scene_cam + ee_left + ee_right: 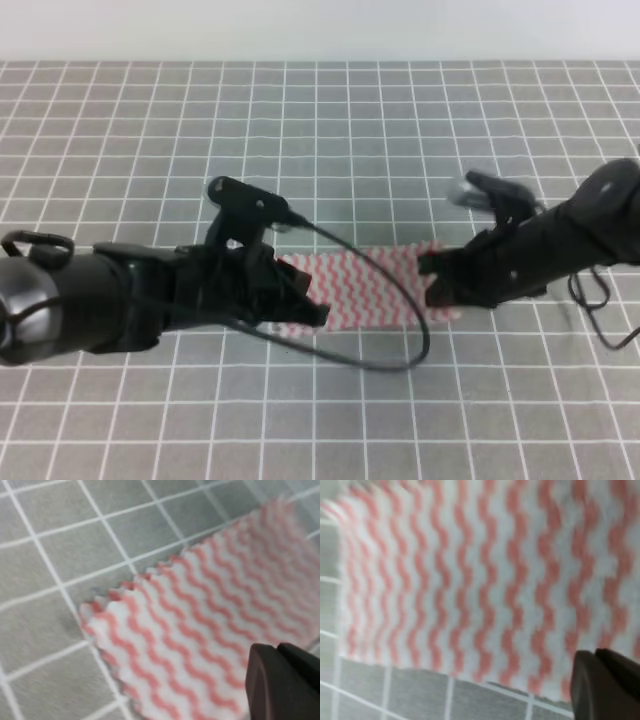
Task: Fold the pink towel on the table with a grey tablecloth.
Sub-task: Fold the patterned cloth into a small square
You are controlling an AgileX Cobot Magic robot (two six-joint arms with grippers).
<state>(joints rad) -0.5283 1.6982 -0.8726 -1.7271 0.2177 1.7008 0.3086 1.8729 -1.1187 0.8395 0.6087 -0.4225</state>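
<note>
Exterior high: pink towel (370, 288) thin, zigzag-striped, pinked edges, on grey gridded cloth; jaws' state unclear.

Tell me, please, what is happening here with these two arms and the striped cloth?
A two-armed robot is working on the pink towel, which lies flat on the table with a grey tablecloth. The left gripper is at the towel's left end and the right gripper at its right end, both low over the cloth. No fold shows yet. The views do not show whether either gripper has actually closed on the fabric.
</note>
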